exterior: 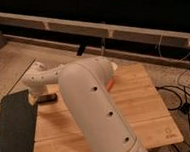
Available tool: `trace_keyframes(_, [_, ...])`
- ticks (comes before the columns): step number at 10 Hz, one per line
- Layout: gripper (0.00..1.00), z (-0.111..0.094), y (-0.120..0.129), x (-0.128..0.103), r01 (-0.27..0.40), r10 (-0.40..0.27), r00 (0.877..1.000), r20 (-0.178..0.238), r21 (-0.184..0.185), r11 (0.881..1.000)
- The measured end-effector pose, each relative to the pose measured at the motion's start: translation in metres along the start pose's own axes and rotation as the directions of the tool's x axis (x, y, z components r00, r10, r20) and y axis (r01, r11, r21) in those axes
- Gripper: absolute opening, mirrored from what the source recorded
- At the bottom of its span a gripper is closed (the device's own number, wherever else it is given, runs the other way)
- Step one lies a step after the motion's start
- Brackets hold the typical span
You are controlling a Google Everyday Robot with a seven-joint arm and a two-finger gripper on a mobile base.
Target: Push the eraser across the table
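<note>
One eraser (49,98) at table (141,106) left edge | one gripper (38,97) beside it, grip: cannot tell

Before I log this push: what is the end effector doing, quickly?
End effector: at the table's left edge, beside the eraser; grip state cannot be told.

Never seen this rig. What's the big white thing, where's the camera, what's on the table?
The big white tube is the robot's single arm, reaching from the foreground toward the table's left edge. One camera view only, looking down over the arm; its mounting isn't known. The gripper is at the arm's far end, low over the bamboo table, mostly hidden by the wrist. A small black eraser lies right beside it, not held. Something orange peeks out behind the arm. A dark floor mat lies left of the table.
</note>
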State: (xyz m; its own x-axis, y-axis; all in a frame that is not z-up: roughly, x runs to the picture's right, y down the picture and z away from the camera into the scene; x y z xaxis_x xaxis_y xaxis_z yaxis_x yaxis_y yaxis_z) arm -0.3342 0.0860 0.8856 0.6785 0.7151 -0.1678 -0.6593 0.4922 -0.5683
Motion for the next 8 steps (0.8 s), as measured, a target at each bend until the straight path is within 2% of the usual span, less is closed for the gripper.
trace_keyframes(1, [0.65,-0.005,-0.007,0.010,-0.001,0.001,1.000,-0.006,0.008,1.000])
trace_keyframes(3, [0.65,-0.029,-0.050,0.033,-0.032,0.035,0.999,-0.028,0.109,0.993])
trace_keyframes(4, [0.65,-0.033,-0.061,0.040,-0.040,0.046,0.998,-0.039,0.140,0.989])
trace_keyframes(6, [0.65,-0.026,-0.062,0.053,-0.043,0.055,0.996,-0.074,0.152,0.988])
trace_keyframes(8, [0.65,-0.007,-0.059,0.065,-0.066,0.081,0.990,-0.115,0.129,0.989])
